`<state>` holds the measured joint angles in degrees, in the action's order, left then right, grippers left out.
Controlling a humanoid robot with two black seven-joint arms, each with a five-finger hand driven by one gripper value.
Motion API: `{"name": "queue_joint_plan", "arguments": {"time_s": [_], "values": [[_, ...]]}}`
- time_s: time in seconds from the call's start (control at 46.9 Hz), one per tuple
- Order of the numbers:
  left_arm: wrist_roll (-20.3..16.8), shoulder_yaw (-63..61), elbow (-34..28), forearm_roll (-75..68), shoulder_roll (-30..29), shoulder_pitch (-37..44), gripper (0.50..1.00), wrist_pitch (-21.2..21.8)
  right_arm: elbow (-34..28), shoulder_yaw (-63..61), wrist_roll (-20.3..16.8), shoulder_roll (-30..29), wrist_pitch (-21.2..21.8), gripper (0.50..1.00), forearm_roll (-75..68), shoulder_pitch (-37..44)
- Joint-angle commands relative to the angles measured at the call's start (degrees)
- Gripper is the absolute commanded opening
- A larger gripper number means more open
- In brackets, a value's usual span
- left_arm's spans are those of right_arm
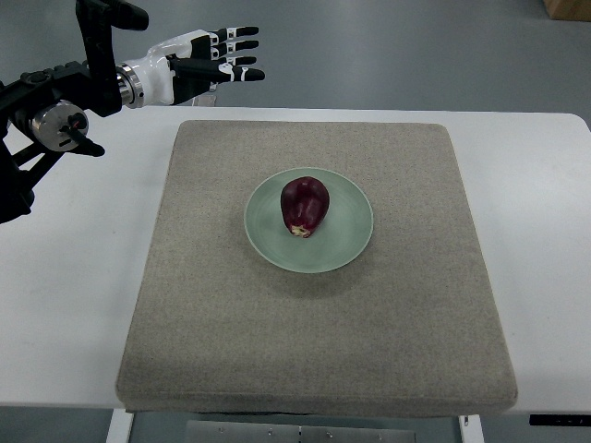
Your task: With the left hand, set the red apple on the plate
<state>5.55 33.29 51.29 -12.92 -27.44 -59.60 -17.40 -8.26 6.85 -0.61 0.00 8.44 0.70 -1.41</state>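
A dark red apple (304, 206) lies on its side on a pale green plate (346, 242) in the middle of a grey felt mat (314, 323). My left hand (217, 57) hovers beyond the mat's far left corner, well away from the plate. Its fingers are stretched out flat toward the right and hold nothing. The black arm behind it enters from the left edge. No right arm shows.
The mat covers most of a white table (65, 305). The grey floor lies beyond the table's far edge, with a cardboard box corner (568, 7) at the top right.
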Motion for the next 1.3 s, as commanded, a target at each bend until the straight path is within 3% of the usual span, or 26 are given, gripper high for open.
{"name": "queue_joint_plan", "arguments": {"time_s": [0.0, 0.47, 1.28], "values": [[-0.01, 0.28, -1.10, 4.21, -0.07, 1.15, 0.999, 0.00, 0.00, 0.00, 0.00, 0.00, 0.00, 0.964, 0.00, 0.01], [-0.01, 4.33, -3.39, 10.37, -0.86, 8.10, 0.999, -0.17, 0.00, 0.00, 0.00, 0.00, 0.00, 0.964, 0.00, 0.01], [-0.10, 8.55, -3.39, 13.35, -1.39, 9.33, 0.999, -0.79, -0.09, 0.26, 0.00, 0.00, 0.09, 0.964, -0.18, -0.43]]}}
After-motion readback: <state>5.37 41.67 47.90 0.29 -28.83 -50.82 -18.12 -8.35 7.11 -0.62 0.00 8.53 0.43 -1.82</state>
